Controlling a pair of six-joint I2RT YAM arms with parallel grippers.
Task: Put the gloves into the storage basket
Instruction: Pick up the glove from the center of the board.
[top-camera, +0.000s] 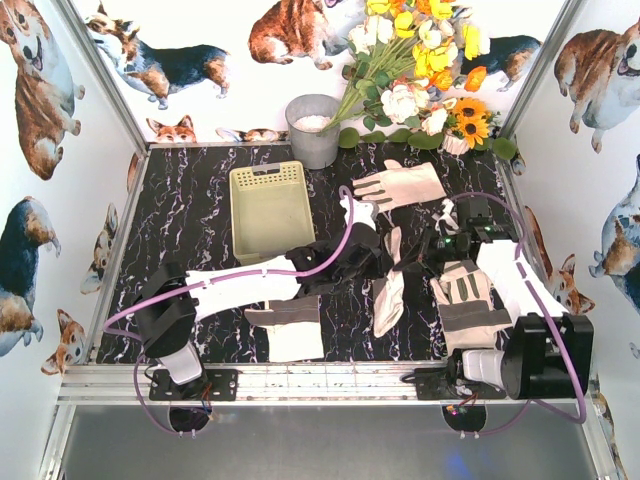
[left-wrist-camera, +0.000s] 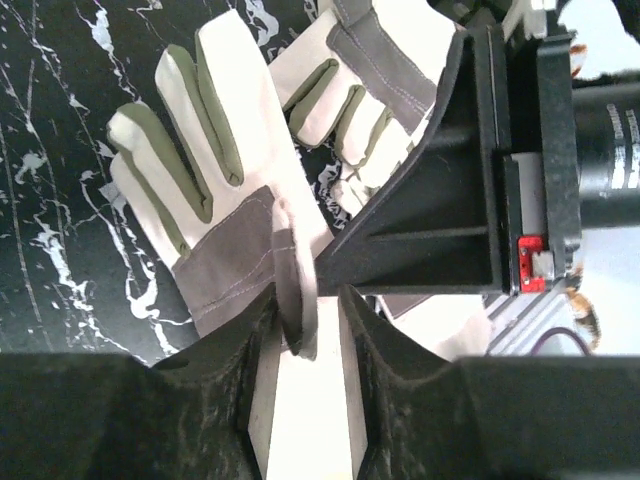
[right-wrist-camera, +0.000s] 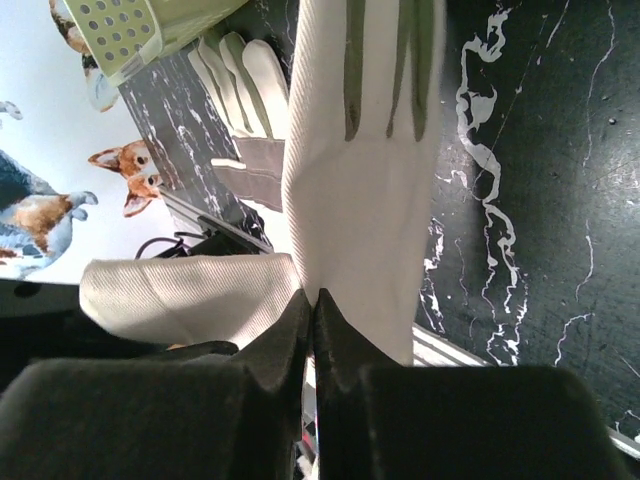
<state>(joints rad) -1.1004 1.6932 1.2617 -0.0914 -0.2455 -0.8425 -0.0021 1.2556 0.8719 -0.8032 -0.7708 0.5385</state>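
1. grey bucket (top-camera: 313, 130), something white showing inside, and flowers (top-camera: 420, 60) standing behind basket (top-camera: 272, 205).
2. basket sitting empty; gloves (top-camera: 400, 185) lying on bench (top-camera: 190, 220) to its right.
3. left pincer (left-wrist-camera: 297, 312) slightly open around a fold of one of the gloves; right pincer (right-wrist-camera: 315, 302) pinching that same glove.

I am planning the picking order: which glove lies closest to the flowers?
The flat, spread glove at the back right, to the right of the basket; the rest lie farther forward.
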